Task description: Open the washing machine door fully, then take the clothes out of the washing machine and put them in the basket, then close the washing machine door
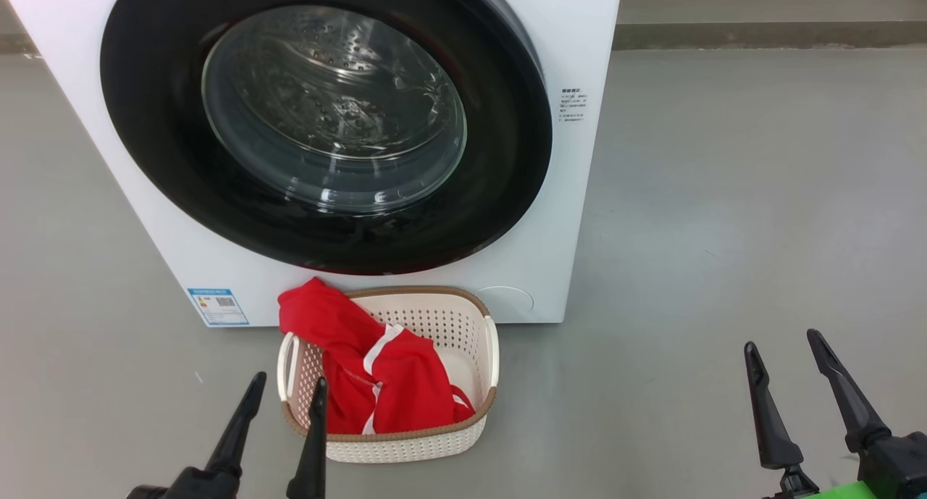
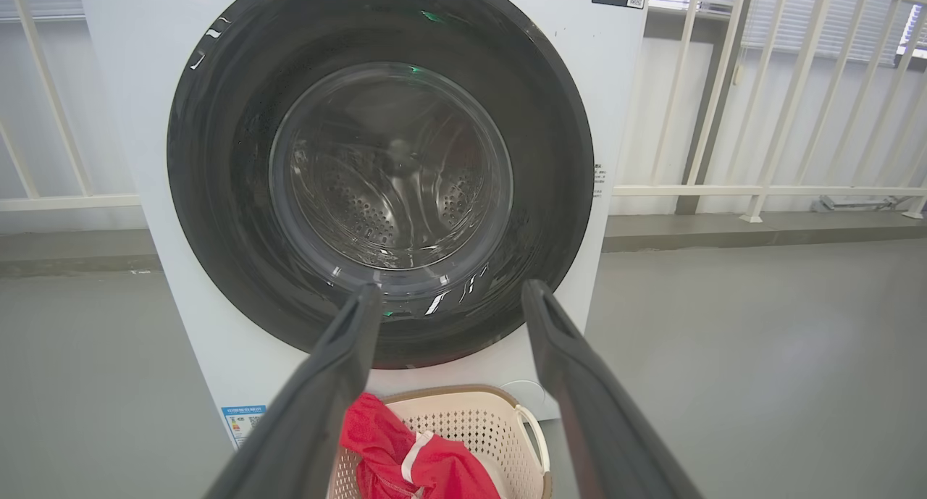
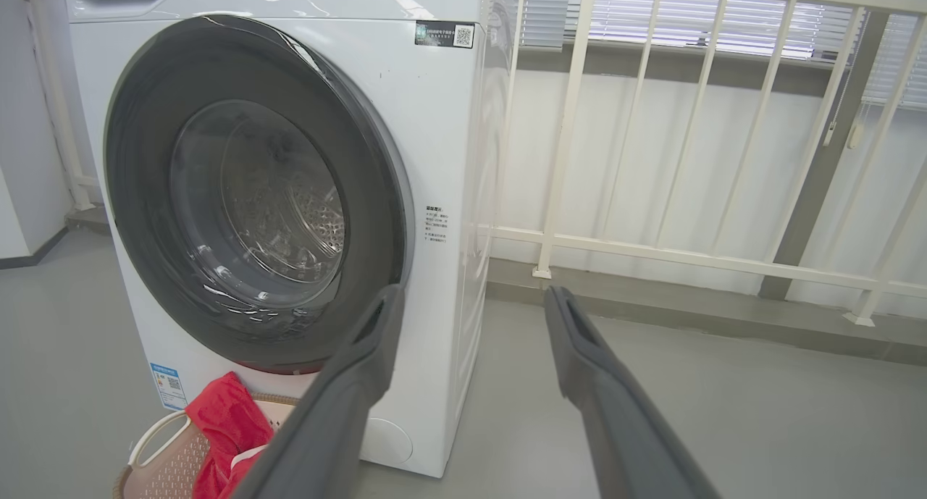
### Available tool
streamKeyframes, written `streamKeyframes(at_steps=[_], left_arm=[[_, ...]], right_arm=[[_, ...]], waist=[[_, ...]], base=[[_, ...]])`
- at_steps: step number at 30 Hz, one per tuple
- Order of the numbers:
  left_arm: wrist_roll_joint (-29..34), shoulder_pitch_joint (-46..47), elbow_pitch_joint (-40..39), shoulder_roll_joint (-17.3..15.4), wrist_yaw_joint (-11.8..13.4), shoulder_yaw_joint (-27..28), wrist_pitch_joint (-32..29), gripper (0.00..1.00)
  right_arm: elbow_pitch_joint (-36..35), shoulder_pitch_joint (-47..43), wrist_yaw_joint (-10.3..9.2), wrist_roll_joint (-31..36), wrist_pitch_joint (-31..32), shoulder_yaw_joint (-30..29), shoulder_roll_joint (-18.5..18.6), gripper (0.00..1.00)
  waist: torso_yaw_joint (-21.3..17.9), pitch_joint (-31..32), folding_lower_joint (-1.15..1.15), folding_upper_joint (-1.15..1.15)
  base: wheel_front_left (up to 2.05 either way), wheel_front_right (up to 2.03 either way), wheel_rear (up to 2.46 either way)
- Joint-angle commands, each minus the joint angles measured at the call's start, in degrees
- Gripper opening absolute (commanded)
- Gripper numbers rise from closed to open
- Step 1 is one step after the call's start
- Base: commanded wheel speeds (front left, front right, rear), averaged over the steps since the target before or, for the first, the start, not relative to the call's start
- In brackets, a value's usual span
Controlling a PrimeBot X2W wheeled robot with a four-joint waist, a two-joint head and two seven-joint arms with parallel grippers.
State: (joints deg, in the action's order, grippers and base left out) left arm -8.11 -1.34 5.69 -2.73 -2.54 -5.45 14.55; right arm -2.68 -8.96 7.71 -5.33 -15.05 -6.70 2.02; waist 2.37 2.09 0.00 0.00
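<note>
Your left gripper point(image 1: 290, 377) sits at the lower left of the head view, its 2 dark fingers spread wide with nothing between them. The finger nearer the frame's centre overlaps the left end of the basket point(image 1: 434, 291); you cannot tell from the picture whether it touches. Your right gripper point(image 1: 781, 340) is at the lower right, equally wide open and empty, over bare grey floor point(image 1: 724, 195) and well apart from the basket.

At lower centre the basket stands on the floor, just in front of the washer point(image 1: 579, 195) and below the door point(image 1: 145, 122). Red clothes point(image 1: 391, 383) with white stripes lie in it, filling its left part, and 1 fold hangs over the far left rim.

Filling the upper left of the frame, the door looks shut flush against the washer's front. Through its glass you see the steel drum point(image 1: 326, 86), and no red fabric shows inside. A thin red line runs along the door's lower edge; you cannot tell whether it is a reflection. Left of the basket, a blue label point(image 1: 218, 307) sits on the washer's lower front.

In the right wrist view a white railing point(image 3: 572, 122) stands at the upper right, behind the washer.
</note>
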Motion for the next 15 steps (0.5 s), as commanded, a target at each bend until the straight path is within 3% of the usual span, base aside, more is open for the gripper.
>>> streamKeyframes(at_steps=[1,15], left_arm=[[0.3,0.4,-1.4,-0.4,-0.2,2.1,0.4,1.00],[0.4,0.5,-0.9,-0.3,-0.8,2.0,0.4,1.00]], right_arm=[[-1.8,0.5,-0.22,-0.3,0.0,0.9,0.9,1.00],[-2.1,-0.3,-0.22,-0.7,0.0,0.2,0.9,1.00]], waist=[[0.0,0.1,0.00,0.00],[0.7,0.3,0.00,0.00]], base=[[0.00,0.00,0.00],[0.00,0.00,0.00]])
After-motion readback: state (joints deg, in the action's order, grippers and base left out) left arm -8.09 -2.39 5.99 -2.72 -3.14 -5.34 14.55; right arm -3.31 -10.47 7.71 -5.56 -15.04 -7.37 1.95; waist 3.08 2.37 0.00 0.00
